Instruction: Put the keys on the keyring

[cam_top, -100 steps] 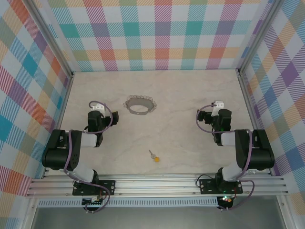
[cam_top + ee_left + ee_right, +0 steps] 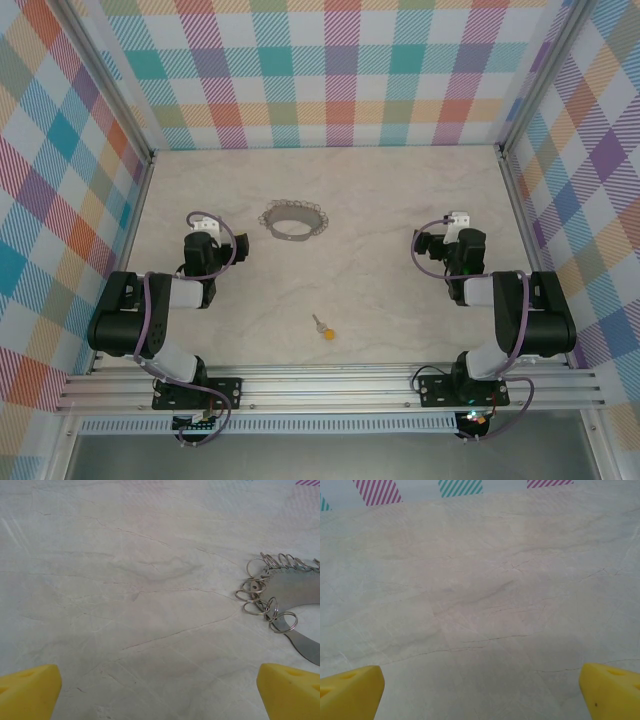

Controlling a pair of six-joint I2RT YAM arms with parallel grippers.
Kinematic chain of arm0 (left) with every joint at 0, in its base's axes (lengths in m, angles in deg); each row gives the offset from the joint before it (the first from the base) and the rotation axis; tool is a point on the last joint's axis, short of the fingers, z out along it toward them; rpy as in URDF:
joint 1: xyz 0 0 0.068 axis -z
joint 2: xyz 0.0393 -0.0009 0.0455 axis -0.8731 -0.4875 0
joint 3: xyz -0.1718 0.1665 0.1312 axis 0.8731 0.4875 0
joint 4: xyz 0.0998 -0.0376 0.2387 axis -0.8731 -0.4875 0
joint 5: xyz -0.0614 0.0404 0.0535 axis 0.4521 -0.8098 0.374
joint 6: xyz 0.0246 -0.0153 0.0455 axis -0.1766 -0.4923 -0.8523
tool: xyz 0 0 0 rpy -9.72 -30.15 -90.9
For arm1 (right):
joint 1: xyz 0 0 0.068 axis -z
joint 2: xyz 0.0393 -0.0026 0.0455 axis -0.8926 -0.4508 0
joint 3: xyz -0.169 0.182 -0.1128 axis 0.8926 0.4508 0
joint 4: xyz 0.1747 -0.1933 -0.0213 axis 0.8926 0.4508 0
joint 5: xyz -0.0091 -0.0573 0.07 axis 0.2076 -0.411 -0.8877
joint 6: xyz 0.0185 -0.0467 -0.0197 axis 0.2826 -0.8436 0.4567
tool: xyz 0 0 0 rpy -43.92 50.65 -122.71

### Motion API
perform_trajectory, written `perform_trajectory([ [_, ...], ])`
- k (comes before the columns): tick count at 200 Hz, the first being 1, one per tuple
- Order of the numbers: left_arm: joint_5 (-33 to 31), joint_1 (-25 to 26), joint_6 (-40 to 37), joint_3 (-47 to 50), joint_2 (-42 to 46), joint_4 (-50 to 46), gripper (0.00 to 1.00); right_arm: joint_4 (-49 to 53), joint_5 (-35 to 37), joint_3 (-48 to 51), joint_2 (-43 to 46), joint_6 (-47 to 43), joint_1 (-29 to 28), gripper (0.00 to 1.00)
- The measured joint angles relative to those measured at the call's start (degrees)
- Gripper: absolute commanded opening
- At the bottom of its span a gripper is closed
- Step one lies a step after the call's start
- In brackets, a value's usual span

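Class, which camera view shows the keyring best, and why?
The top external view: the whole keyring lies unobstructed on the table. The left wrist view shows its links closer, but cut off at the edge.

worktop (image 2: 400, 200): pale cream marble, faint grey veins. walls (image 2: 320, 80): pastel plaid, teal/orange/purple/pink/yellow on white. key (image 2: 322, 329): silver shank, yellow-orange head. keyring (image 2: 295, 219): silver. left arm (image 2: 140, 320), right arm (image 2: 525, 320): black, purple cables (image 2: 215, 222). left claw (image 2: 160, 690), right claw (image 2: 480, 690): yellow tips.

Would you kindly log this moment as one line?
left jaws: open, empty | right jaws: open, empty | tiny silver key with yellow-orange head: loose on marble table | silvery metal keyring loop: apart, farther back | threading: not begun
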Motion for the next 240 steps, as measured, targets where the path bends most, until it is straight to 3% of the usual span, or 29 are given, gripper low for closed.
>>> perform_trajectory([
  [96,0.0,0.02,-0.04,-0.46,0.04,-1.46,0.98,3.69,0.0,-0.52,1.55,0.02,0.02,1.0],
  [130,-0.66,0.11,-0.2,-7.06,2.75,-13.09,0.98,16.48,-0.07,-5.11,12.28,1.46,0.02,1.0],
  [159,-3.58,0.42,3.1,-15.98,7.1,-27.26,0.98,27.89,-2.27,-14.21,18.14,9.92,0.07,1.0],
  [176,-4.81,0.74,7.76,-23.23,8.26,-37.13,0.98,31.61,-8.48,-18.23,18.03,14.45,0.26,1.0],
  [198,-4.22,1.95,14.36,-29.94,9.31,-46.97,0.97,35.91,-17.07,-20.68,15.56,19.5,-0.76,0.89],
  [240,1.31,10.56,22.29,-36.0,6.08,-59.23,0.97,48.37,-22.6,-23.71,9.31,23.08,-11.72,0.83],
])
